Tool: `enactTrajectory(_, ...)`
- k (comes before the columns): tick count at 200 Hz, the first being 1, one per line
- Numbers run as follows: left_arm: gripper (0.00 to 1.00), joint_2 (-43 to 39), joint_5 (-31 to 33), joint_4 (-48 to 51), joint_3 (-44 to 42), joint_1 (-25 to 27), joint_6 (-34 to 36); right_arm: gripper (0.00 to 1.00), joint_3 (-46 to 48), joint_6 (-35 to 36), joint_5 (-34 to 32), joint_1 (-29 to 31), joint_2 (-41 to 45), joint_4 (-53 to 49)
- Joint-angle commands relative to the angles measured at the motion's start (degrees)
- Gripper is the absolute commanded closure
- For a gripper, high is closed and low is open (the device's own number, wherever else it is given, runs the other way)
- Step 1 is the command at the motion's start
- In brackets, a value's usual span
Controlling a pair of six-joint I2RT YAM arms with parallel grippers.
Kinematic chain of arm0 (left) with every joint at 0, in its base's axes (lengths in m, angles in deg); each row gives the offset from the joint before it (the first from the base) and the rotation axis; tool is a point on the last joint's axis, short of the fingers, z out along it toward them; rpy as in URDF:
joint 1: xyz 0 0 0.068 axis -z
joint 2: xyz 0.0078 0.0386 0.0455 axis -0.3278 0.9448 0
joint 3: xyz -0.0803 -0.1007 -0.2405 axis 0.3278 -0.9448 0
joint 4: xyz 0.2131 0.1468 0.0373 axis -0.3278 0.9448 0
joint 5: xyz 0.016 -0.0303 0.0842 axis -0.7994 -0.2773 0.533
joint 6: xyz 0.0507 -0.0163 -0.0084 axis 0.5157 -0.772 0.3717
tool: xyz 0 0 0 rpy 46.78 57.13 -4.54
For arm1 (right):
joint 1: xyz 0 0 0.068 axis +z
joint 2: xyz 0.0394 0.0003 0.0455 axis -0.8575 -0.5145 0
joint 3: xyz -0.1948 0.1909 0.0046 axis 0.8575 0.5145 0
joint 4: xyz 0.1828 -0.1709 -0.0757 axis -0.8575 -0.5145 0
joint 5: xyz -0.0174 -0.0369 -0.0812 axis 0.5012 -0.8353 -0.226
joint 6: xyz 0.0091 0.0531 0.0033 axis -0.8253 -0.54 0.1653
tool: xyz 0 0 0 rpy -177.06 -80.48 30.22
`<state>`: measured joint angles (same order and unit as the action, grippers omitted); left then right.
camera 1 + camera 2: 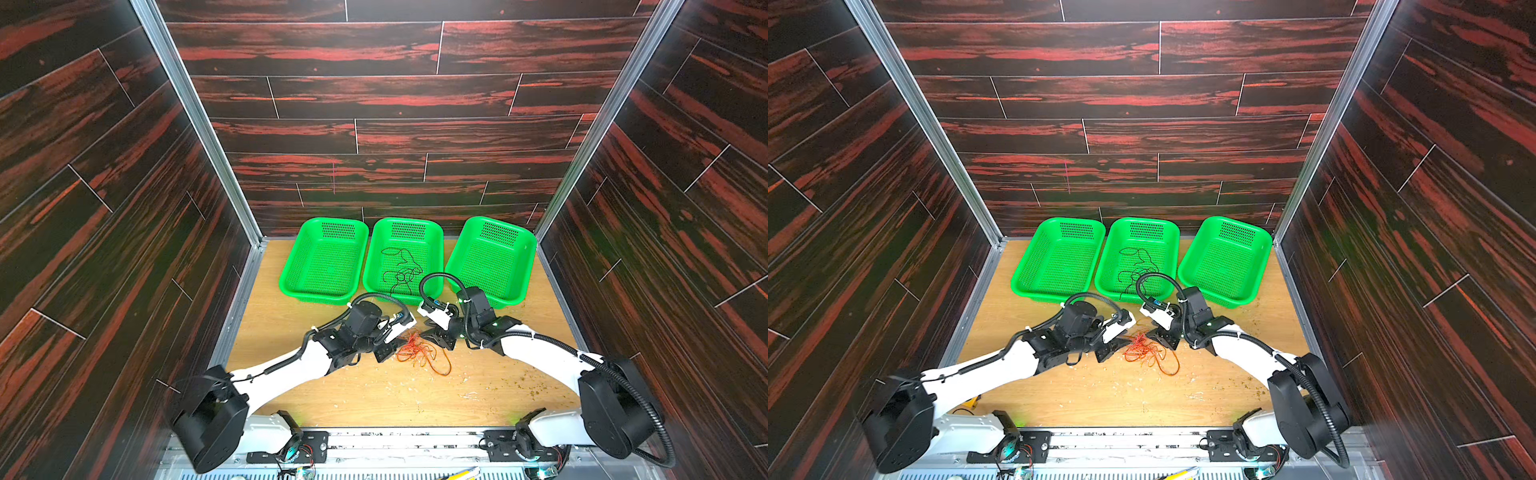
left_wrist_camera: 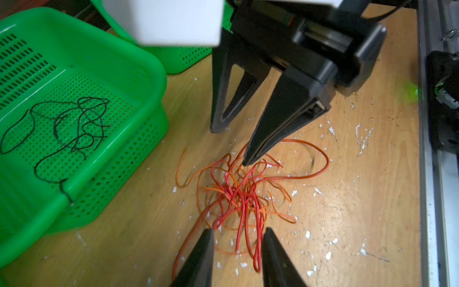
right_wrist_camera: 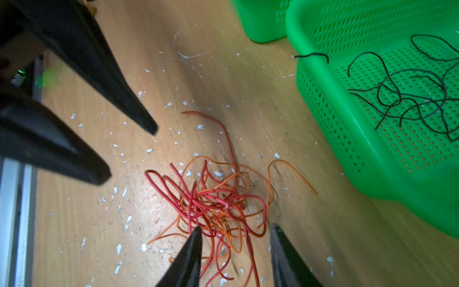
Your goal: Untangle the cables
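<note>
Wooden tabletop [image 1: 374,399], arms [image 1: 286,365] bent inward, left claw [image 2: 237,236] and right claw [image 3: 236,231] spread, flanking red-orange cables [image 1: 419,353]

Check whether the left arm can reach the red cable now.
Probably yes: the left gripper is open at the red cable, nothing between them, though the orange cable tangles through it.

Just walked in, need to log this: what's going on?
A bimanual robot is untangling cables. The black cable lies in the middle basket. The red cable and orange cable sit tangled together on the table. The left gripper and right gripper are open at that pile, gripping nothing.
</note>
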<state>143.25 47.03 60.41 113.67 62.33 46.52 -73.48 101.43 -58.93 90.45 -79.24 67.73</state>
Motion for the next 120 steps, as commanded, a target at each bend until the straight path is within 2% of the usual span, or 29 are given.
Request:
enactTrajectory(1, 0.61, 4.05, -2.97, -3.79, 1.73, 0.17, 1.52, 0.53, 1.06, -0.75, -0.91, -0.14, 0.80, -0.69)
enactTrajectory(45, 0.55, 9.99, -2.64, -4.26, 4.16, 0.46, 4.60, 0.52, 1.54, -0.14, -5.17, -1.27, -0.04, -4.90)
enactTrajectory(85, 0.59, 13.38, -1.06, -7.99, 6.77, 0.57, 3.09, 0.52, 1.26, 0.88, -4.49, -1.27, -3.05, -3.57)
enactTrajectory(101, 0.68, 14.01, -1.17, -8.15, 7.05, 0.52, 3.38, 0.52, 0.08, 1.91, -4.68, -1.19, -4.84, -4.05)
enactTrajectory(120, 0.88, 14.48, -1.62, -7.35, 7.48, 0.64, 3.70, 0.52, -0.88, 2.92, -4.18, -1.20, -5.83, -3.80)
